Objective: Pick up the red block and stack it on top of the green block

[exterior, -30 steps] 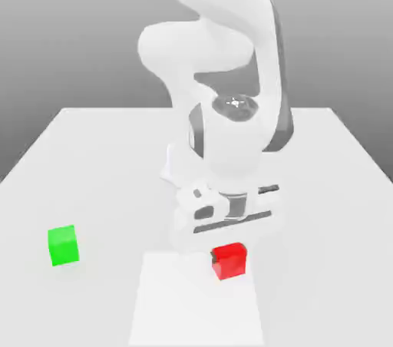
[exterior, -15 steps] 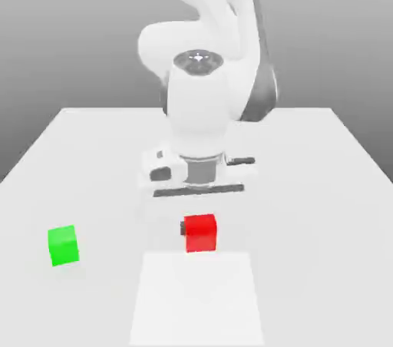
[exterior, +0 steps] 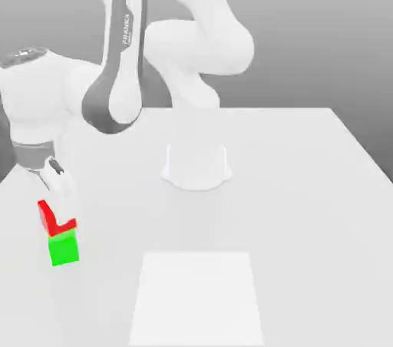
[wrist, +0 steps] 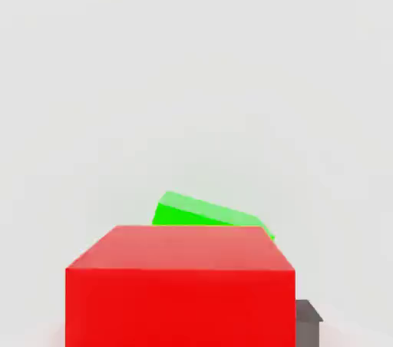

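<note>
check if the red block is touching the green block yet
Not touching yet. In the exterior view the red block is held tilted above the green block, though with no gap between their colours.

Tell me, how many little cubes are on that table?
2. The small bright red cube is held above the small bright green cube, near the exterior view's left edge of the white table. None seems hidden.

Flat, even, bright light — no strong source direction. The white matte tabletop [exterior: 292,184] is nearly shadowless, the grey backdrop [exterior: 322,31] grading darker toward the upper corners. The small bright red cube [wrist: 180,292] and small bright green cube [wrist: 207,213] render crisp-edged — no glare, blur or edge distortion.
</note>
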Available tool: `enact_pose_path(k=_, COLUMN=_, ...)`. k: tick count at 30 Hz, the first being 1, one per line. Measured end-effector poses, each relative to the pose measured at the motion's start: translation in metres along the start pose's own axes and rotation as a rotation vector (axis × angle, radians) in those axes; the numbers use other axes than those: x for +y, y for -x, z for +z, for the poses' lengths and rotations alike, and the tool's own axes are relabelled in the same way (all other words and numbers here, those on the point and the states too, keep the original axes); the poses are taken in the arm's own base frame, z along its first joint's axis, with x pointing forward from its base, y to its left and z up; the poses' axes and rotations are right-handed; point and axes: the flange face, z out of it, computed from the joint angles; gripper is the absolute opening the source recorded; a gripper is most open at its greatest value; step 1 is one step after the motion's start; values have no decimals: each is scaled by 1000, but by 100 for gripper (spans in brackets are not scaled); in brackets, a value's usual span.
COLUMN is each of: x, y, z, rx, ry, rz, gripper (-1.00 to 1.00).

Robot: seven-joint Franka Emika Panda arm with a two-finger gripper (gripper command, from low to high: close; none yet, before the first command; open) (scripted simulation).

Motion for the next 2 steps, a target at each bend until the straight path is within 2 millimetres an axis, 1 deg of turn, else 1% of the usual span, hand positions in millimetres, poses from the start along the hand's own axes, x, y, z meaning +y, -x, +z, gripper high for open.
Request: enact_pose_path(k=2, x=0, y=0, z=0, rx=0, ry=0, rz=0, gripper=100)
